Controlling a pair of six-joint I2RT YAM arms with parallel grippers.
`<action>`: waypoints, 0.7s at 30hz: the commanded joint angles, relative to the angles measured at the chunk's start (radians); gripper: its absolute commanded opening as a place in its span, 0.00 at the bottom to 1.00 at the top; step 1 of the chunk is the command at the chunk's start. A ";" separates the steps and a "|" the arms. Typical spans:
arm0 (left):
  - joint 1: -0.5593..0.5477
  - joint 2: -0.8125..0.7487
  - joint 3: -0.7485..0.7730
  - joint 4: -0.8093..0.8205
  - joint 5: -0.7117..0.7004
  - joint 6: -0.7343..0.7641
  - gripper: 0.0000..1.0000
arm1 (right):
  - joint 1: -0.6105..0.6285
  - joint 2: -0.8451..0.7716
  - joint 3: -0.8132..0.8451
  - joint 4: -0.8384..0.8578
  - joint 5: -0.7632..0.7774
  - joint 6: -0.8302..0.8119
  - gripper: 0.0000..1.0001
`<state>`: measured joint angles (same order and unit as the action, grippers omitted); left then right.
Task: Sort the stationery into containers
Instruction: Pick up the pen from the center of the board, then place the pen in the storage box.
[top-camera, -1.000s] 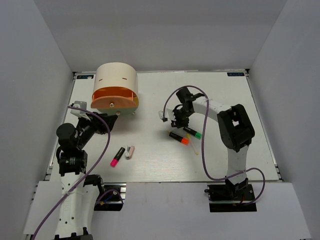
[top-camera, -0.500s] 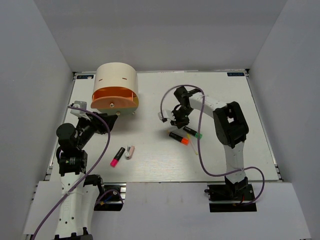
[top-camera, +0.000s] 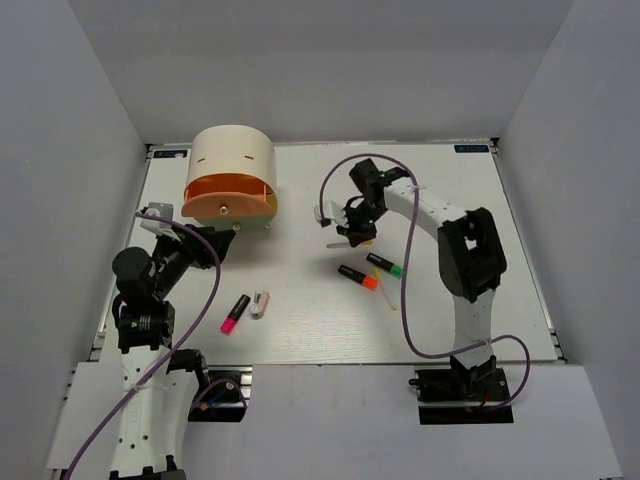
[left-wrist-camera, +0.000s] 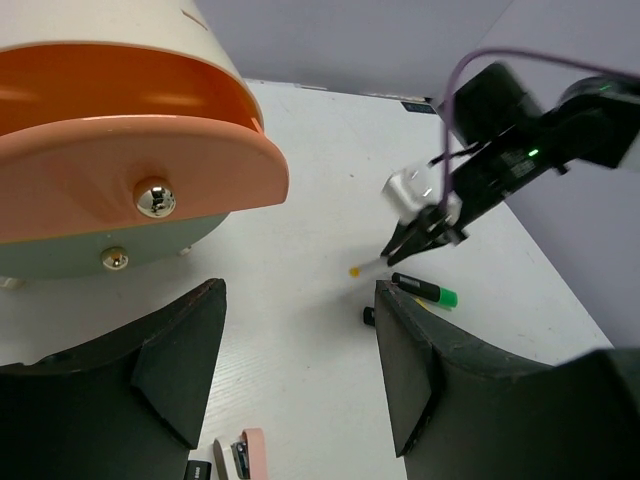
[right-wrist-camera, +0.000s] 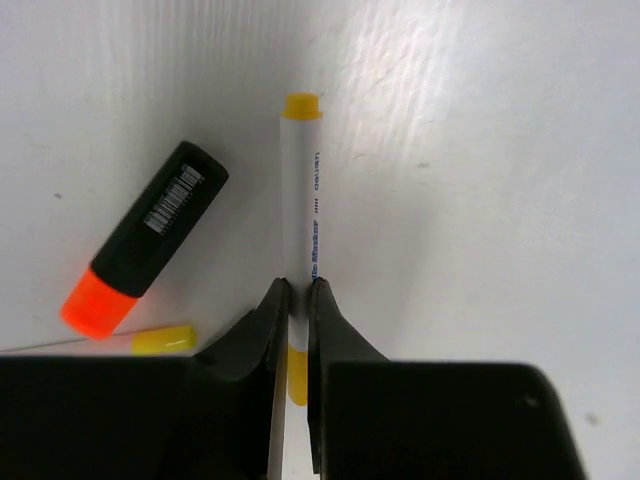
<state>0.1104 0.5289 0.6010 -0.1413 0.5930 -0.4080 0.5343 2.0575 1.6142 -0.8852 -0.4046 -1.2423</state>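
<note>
Stick is being pinched at its rear end by the right claw, near the middle of the counter. Left claw is waiting, fingers apart, before the pulled-out orange drawer. The carrying step seems under way; next the stick needs moving over that drawer.

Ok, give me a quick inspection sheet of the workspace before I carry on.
Surface: white table, no spills seen.
Job's things: cream stick in the right gripper; orange-capped highlighter, green-capped highlighter, pink-capped highlighter, white-pink piece loose on the table; orange drawer jutting from the cream box.
Clutter: nothing seen.
Grippers: right gripper shut on the stick; left gripper open, empty, facing the drawer.
Cables: a purple cable loops along each arm.
Surroundings: grey walls on three sides.
</note>
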 joint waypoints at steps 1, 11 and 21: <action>0.008 -0.020 -0.001 0.017 0.022 0.006 0.71 | 0.016 -0.187 0.099 0.055 -0.124 0.162 0.00; 0.008 -0.049 -0.001 -0.001 -0.019 0.006 0.71 | 0.121 -0.356 0.070 0.468 -0.241 0.578 0.00; 0.008 -0.107 -0.001 -0.011 -0.102 0.006 0.71 | 0.254 -0.165 0.364 0.612 -0.217 0.716 0.00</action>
<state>0.1104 0.4381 0.6010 -0.1509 0.5297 -0.4080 0.7593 1.8469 1.8515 -0.3492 -0.6220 -0.5964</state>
